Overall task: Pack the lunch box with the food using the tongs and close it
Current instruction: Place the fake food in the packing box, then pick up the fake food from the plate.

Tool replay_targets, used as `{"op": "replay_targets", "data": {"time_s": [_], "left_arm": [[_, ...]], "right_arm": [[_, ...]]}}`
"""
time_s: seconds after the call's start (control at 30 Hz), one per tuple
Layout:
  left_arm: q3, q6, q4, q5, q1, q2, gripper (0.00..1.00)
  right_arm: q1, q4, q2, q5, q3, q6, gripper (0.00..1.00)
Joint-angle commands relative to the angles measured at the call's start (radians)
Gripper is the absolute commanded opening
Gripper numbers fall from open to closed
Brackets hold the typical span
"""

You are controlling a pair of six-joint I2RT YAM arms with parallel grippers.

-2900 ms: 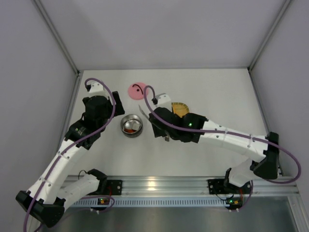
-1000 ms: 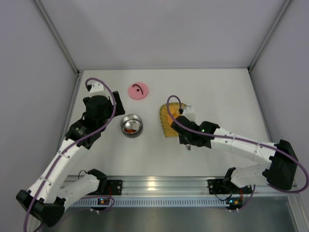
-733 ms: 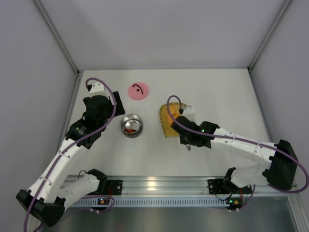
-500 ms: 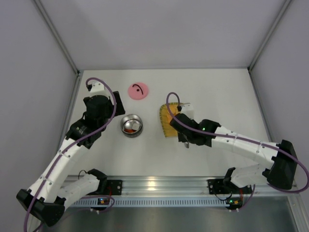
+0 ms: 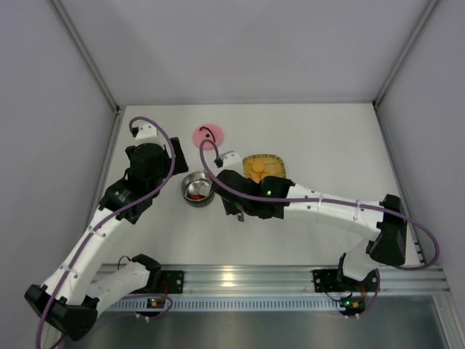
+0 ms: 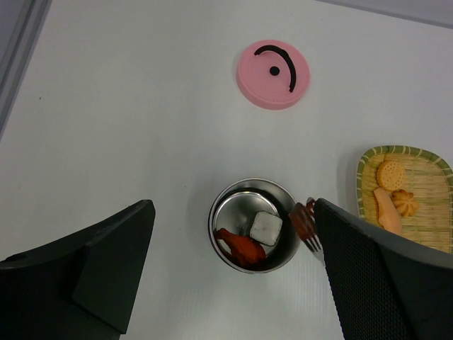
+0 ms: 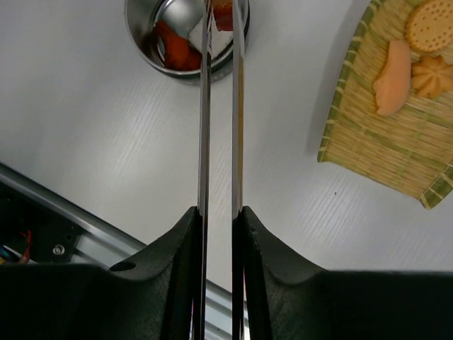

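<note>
The lunch box [image 6: 221, 210], a round steel bowl, holds a red piece of food [image 6: 241, 248] and a dark piece with a white top [image 6: 267, 227]. My right gripper [image 7: 221, 212] is shut on the tongs [image 7: 205, 120], whose two thin arms reach up to the bowl [image 7: 134, 35]. Their tips pinch a red piece [image 6: 303, 218] just over the bowl's right rim. The pink lid [image 6: 272, 74] lies flat beyond the bowl. High above the lunch box [image 5: 197, 188], my left gripper [image 6: 233, 205] hangs open and holds nothing.
A yellow woven tray [image 7: 375, 142] lies right of the bowl with a round cookie [image 7: 428, 28], a pale orange piece [image 7: 393, 78] and a flower-shaped cookie [image 7: 433, 76] on it. In the top view the right arm [image 5: 320, 203] stretches across in front of the tray [image 5: 280, 169].
My right arm has swung left from over the tray to the bowl, carrying the tongs with a red piece. The tray is now uncovered. The left arm has not moved.
</note>
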Motion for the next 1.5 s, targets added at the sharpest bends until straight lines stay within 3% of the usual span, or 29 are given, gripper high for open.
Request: {"op": "replay_targets", "data": {"time_s": [0.0,0.2,0.43,0.73,1.17,1.47], "left_arm": [[0.016,0.005,0.024,-0.013,0.003,-0.001,0.99],[0.016,0.005,0.024,-0.012,0.005,-0.003,0.99],[0.018,0.007,0.024,-0.01,0.005,-0.004,0.99],[0.016,0.005,0.024,-0.012,0.005,-0.003,0.99],[0.016,0.007,0.025,-0.01,0.005,-0.004,0.99],[0.018,0.005,0.025,-0.009,0.005,-0.003,0.99]], "right_arm": [[0.039,0.068,0.057,-0.027,0.075,-0.018,0.18],[0.055,0.077,0.115,-0.043,0.111,-0.021,0.24],[0.053,0.068,0.118,-0.037,0.126,-0.027,0.39],[0.044,0.002,0.068,0.057,0.135,-0.03,0.42],[-0.168,-0.012,-0.269,0.1,-0.286,0.047,0.42],[-0.278,0.047,-0.279,0.066,-0.37,0.019,0.42]]}}
